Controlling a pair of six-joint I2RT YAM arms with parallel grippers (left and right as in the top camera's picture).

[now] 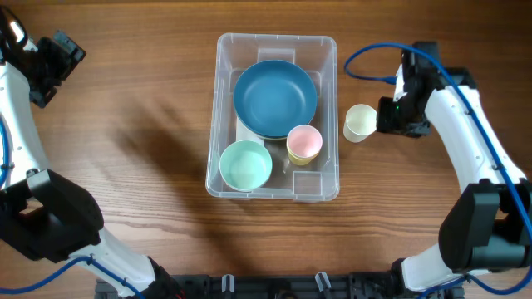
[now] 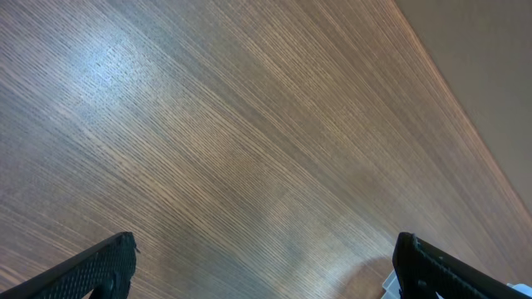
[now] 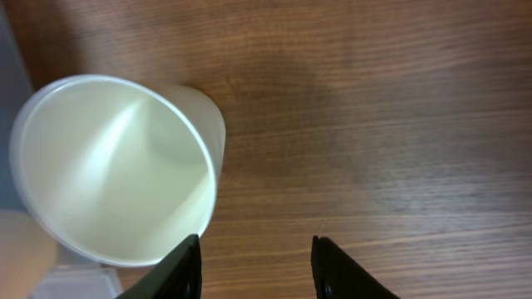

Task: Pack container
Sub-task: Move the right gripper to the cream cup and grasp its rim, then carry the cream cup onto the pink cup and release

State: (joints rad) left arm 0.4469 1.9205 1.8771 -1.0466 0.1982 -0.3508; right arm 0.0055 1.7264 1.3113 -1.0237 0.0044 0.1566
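Only overhead shows container (image 1: 218,108); right wrist catches cream cup (image 3: 116,166) outside.

Blue bowl (image 1: 275,98) hides most of the container's (image 1: 276,38) white label (image 1: 247,131); left gripper (image 2: 264,242) fingers (image 2: 96,272) are cropped at 6 o'clock.

The surface (image 1: 125,166) is matt, fine-grained wood. The container (image 1: 276,37) is clear glossy plastic; the cup (image 3: 116,166) beside the right tool (image 3: 256,247) looks smooth plastic.

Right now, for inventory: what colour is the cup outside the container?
The cup is pale cream; right wrist view.
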